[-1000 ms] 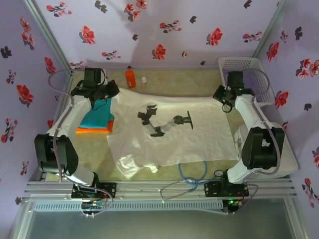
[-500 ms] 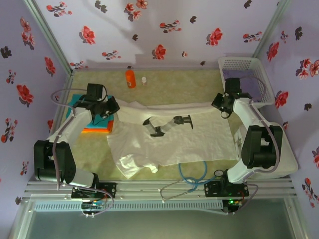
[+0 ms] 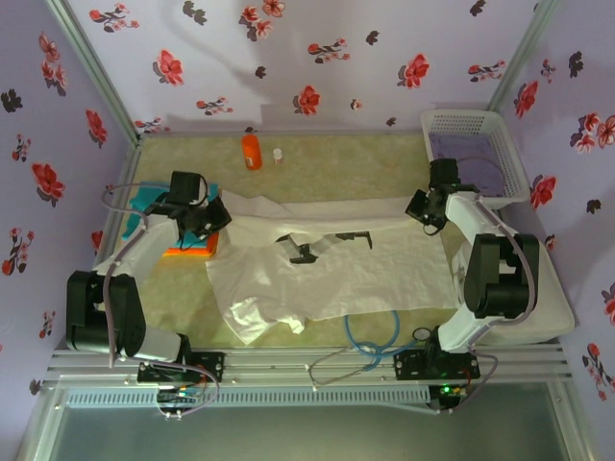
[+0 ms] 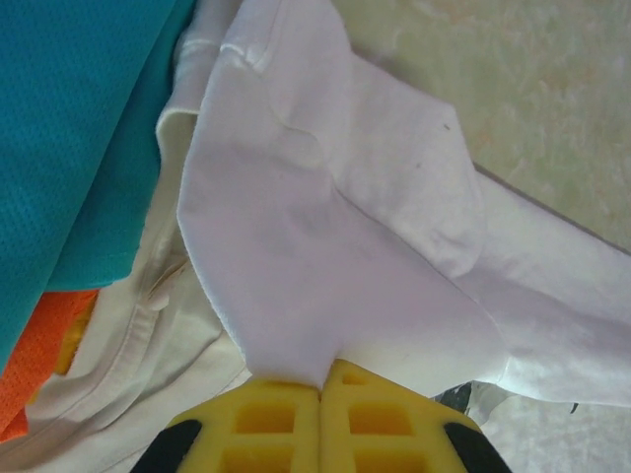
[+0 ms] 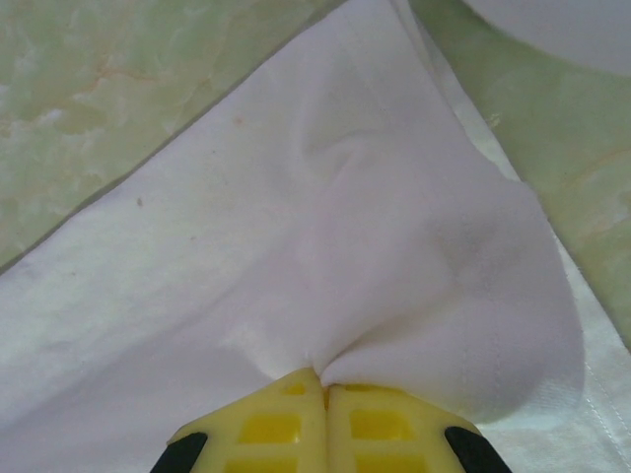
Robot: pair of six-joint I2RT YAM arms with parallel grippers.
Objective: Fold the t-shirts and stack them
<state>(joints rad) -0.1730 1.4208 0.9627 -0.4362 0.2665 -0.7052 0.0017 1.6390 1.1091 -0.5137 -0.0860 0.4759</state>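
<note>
Both grippers have drawn nearer the arm bases since a second ago, dragging the far edge of the white t-shirt (image 3: 336,279) with them. A doubled-over band of cloth now overlaps the black print (image 3: 322,245) and hides its upper part.

The left gripper (image 4: 320,389) has its yellow, waffle-moulded pads pressed together on a bunched fold of the white cloth. The fabric fans out from the pinch in smooth, thick creases with a stitched hem running along one side. Just beside it lies the teal t-shirt (image 4: 69,128), a fine mesh knit folded flat. The orange t-shirt (image 4: 44,345), of the same open weave, shows beneath it at the corner. White cloth touches both.

The right gripper (image 5: 326,389) is likewise clamped on a pinch of white fabric, which puckers at the pads and billows into a soft rounded lobe.

From above, the white tee lies spread and wrinkled across the middle of the pale marbled table (image 3: 327,168), between the two arms. One sleeve is crumpled at its near left corner, and the folded pair sits at the table's left side. A white lattice basket (image 3: 480,130) stands at the far right, and an orange bottle (image 3: 251,151) stands near the far wall.
</note>
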